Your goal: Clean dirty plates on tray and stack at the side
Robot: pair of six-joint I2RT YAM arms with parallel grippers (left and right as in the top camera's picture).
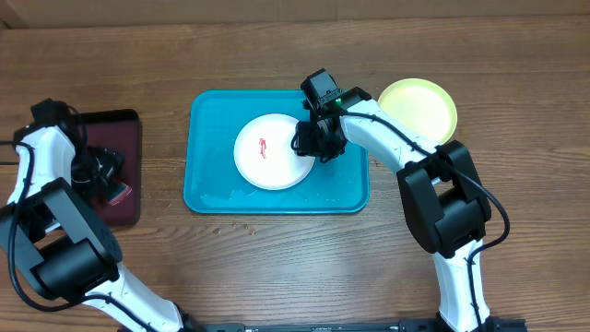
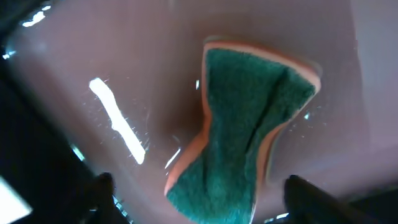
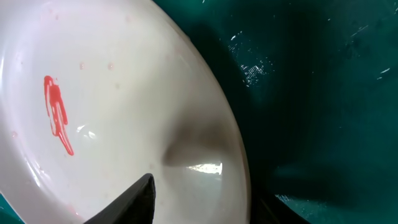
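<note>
You have a wooden table, its grain running from 9 to 3 o'clock across the overhead view. At the table's 9 o'clock edge sits a dark maroon tray, its long side running 12 to 6. On its glossy, wet-looking floor lies a sponge, green scouring face up over an orange body and pinched narrow at the waist. Its length runs from 1 to 7 o'clock in the left wrist view. A bright streak of reflected light lies at the sponge's 9 o'clock.
</note>
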